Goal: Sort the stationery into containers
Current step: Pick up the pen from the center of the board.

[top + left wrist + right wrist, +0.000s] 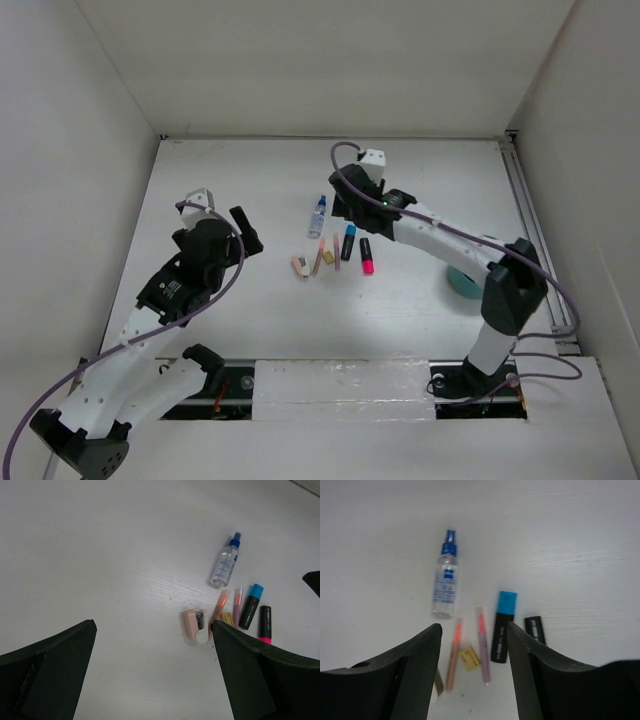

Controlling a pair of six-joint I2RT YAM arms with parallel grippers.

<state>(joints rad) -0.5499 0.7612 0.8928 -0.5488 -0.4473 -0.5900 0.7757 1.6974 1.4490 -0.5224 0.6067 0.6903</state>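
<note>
Left hand: your left hand (pixel 153 625) has its fingers spread wide with nothing between them. It is over bare counter (pixel 250 310), to the left of the stationery.
Right hand: your right hand (pixel 475 627) has its fingers apart and grips nothing. It hangs over the cluster, and its own camera shows the pencils and the tan block in the gap between the fingers.
Stationery, total: you have seven pieces, all lying loose on the counter in one group at the middle.
Bottle: one clear bottle (pixel 445 587) with a blue cap lies flat at the far end of the group, apart from the rest.
Highlighters: there are two, side by side. The blue-black highlighter (pixel 504 625) lies just beside the pink-black highlighter (pixel 366 256), which is on the right edge of the group.
Pencils: two thin orange-pink pencils (pixel 454 655) lie roughly parallel, between the bottle's end and the highlighters.
Eraser: there is one. The tan eraser block (pixel 469 658) sits between the two pencils. The pink-and-white piece is on the left edge of the group, just beside the nearer pencil.
Container: one teal cup (pixel 462 284) stands well to the right of the stationery. Your right arm covers most of it, so you cannot tell what is inside.
</note>
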